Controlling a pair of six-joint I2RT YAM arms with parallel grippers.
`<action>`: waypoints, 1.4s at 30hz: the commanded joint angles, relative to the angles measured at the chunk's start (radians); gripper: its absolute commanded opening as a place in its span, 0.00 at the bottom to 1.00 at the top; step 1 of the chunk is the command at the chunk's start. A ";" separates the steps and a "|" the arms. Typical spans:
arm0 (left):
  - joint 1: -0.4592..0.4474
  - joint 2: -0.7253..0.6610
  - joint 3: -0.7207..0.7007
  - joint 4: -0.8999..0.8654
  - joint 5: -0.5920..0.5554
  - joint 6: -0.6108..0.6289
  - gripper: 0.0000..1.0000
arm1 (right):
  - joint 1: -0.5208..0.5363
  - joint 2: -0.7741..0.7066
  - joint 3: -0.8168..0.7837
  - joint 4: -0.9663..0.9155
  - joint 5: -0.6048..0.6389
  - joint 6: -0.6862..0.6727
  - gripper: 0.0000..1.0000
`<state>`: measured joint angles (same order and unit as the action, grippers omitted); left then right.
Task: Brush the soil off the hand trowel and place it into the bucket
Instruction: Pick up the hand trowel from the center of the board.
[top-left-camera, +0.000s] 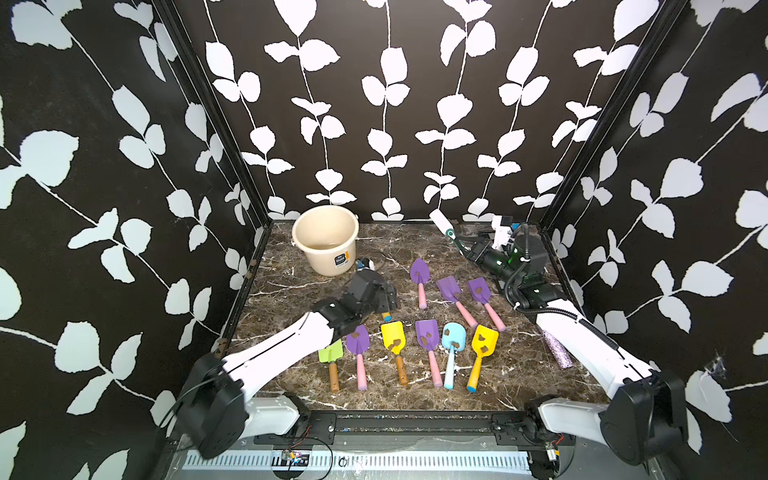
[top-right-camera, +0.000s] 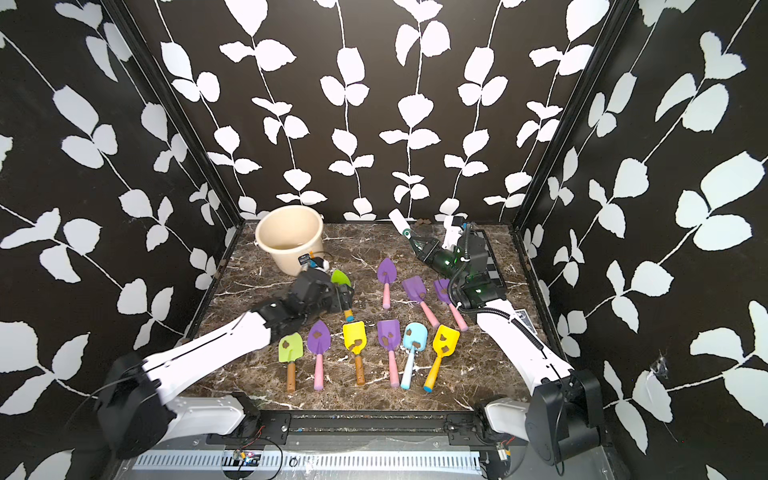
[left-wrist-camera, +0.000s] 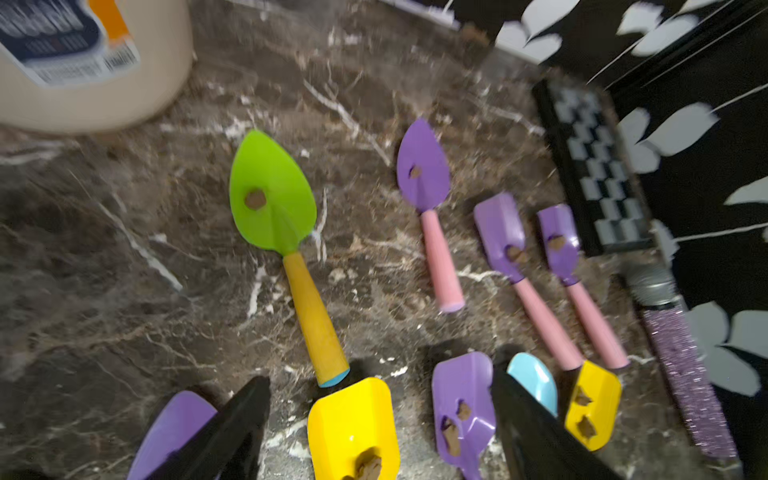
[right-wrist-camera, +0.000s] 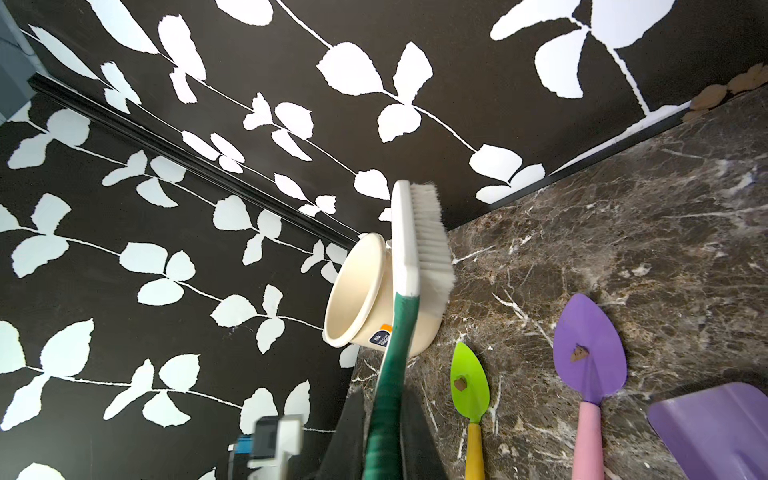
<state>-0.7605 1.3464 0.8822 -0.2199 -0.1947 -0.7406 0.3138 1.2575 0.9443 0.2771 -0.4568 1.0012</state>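
Note:
A hand trowel (left-wrist-camera: 272, 199) with a lime-green pointed blade and a yellow, blue-tipped handle lies flat on the marble table, just in front of the bucket (top-left-camera: 325, 241). One brown pellet of soil (left-wrist-camera: 254, 199) sits on its blade. My left gripper (left-wrist-camera: 379, 376) hovers open over the handle end, holding nothing. In a top view the blade (top-right-camera: 340, 277) pokes out beyond this gripper (top-right-camera: 343, 297). My right gripper (right-wrist-camera: 384, 415) is shut on the green handle of a white-bristled brush (right-wrist-camera: 419, 249). The brush (top-left-camera: 440, 220) is raised near the back wall.
Several other soiled trowels lie in two rows: three purple ones with pink handles (top-left-camera: 420, 278) at the back, and a front row (top-left-camera: 392, 336) of green, purple, yellow and light blue. A purple glittery roll (top-left-camera: 557, 349) and a checkered board (top-right-camera: 490, 257) lie along the right edge.

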 joint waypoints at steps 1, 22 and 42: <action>-0.003 0.088 -0.018 0.137 -0.008 -0.045 0.82 | -0.002 -0.018 -0.007 0.046 -0.015 -0.017 0.00; -0.004 0.375 0.010 0.155 -0.115 -0.103 0.56 | -0.003 -0.059 -0.007 -0.026 0.005 -0.053 0.00; 0.001 0.275 0.133 -0.118 -0.066 -0.032 0.17 | -0.056 -0.087 -0.066 0.044 -0.044 0.061 0.00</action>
<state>-0.7650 1.7149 0.9535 -0.2111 -0.2821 -0.8207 0.2867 1.1763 0.9104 0.2169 -0.4660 0.9878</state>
